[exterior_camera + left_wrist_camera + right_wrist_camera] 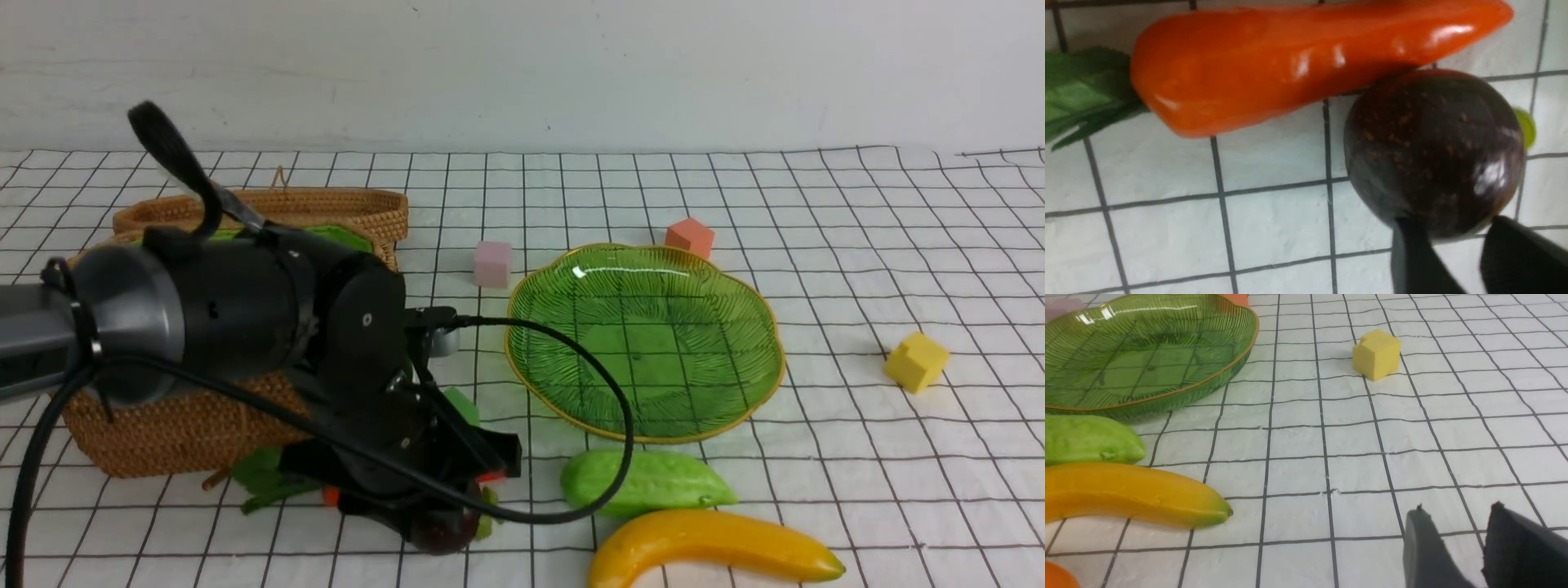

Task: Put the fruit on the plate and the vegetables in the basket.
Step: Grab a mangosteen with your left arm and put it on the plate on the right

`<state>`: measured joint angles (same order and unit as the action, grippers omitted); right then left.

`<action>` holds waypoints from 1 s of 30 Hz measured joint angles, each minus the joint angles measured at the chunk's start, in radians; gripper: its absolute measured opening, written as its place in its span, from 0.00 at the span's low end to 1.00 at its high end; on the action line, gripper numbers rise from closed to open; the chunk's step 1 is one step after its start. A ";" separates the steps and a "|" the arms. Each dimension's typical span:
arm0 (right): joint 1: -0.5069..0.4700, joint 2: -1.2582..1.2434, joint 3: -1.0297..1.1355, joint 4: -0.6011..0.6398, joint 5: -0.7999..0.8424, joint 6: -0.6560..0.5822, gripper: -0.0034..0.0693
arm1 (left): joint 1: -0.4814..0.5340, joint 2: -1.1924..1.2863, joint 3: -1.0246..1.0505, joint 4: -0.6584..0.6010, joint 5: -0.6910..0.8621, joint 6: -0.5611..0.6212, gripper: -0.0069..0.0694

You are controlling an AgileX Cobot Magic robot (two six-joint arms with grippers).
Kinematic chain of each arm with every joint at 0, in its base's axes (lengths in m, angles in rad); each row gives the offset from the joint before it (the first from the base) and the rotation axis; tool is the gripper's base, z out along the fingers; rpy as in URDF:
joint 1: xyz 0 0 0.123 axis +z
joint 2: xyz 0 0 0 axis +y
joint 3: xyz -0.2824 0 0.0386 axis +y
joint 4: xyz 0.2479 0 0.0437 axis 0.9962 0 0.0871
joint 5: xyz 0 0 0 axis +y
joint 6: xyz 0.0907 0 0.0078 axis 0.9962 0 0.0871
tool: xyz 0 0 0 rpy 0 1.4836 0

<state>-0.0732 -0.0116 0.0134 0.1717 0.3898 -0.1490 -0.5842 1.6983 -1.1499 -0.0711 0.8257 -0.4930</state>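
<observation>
"Purple-brown round toy fruit with a small green leaf (445,531): where?"

"At seven o'clock from the wide green glass plate (653,343), and at five o'clock from the brown woven wicker basket (163,433). Pressed against the tip of the glossy orange toy carrot (1290,69), seemingly touching."

"Left gripper (1451,222)?"

"Down at the fruit, black fingers (1412,261) standing close together at its near edge. Cannot tell whether truly pinched. Right gripper (1457,506) slightly parted, holding nothing."

"How best to finish the pick?"

"Probably by seating the fingers across the widest part, not the edge. Round and glossy, so likely to squirt out. Lift straight up, clear of the carrot. Then swing toward one o'clock and set down low, mid-plate, against rolling."
</observation>
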 joint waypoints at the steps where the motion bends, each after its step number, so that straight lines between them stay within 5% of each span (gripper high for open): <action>1: 0.000 0.000 0.000 0.000 0.000 0.000 0.38 | 0.000 -0.001 -0.007 0.000 0.004 0.001 0.32; 2: 0.000 0.000 0.000 0.000 0.000 0.000 0.38 | 0.000 -0.009 -0.041 0.000 0.037 0.008 0.19; 4: 0.000 0.000 0.000 0.001 0.000 0.000 0.38 | 0.000 -0.016 -0.084 0.000 0.073 0.013 0.08; 14: 0.000 0.000 0.000 0.000 0.000 0.000 0.38 | 0.000 -0.020 -0.267 0.000 0.186 0.025 0.09; 18: 0.000 0.000 0.000 0.000 0.000 0.000 0.38 | -0.011 -0.018 -0.277 0.007 0.300 0.085 0.26; 25: 0.000 0.000 0.000 0.000 0.000 0.000 0.38 | -0.073 0.063 -0.275 0.023 0.318 0.107 0.88; 30: 0.000 0.000 0.000 0.000 0.000 0.000 0.38 | -0.076 0.151 -0.275 0.036 0.276 0.098 0.97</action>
<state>-0.0732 -0.0116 0.0134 0.1719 0.3898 -0.1490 -0.6602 1.8496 -1.4247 -0.0355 1.1022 -0.3948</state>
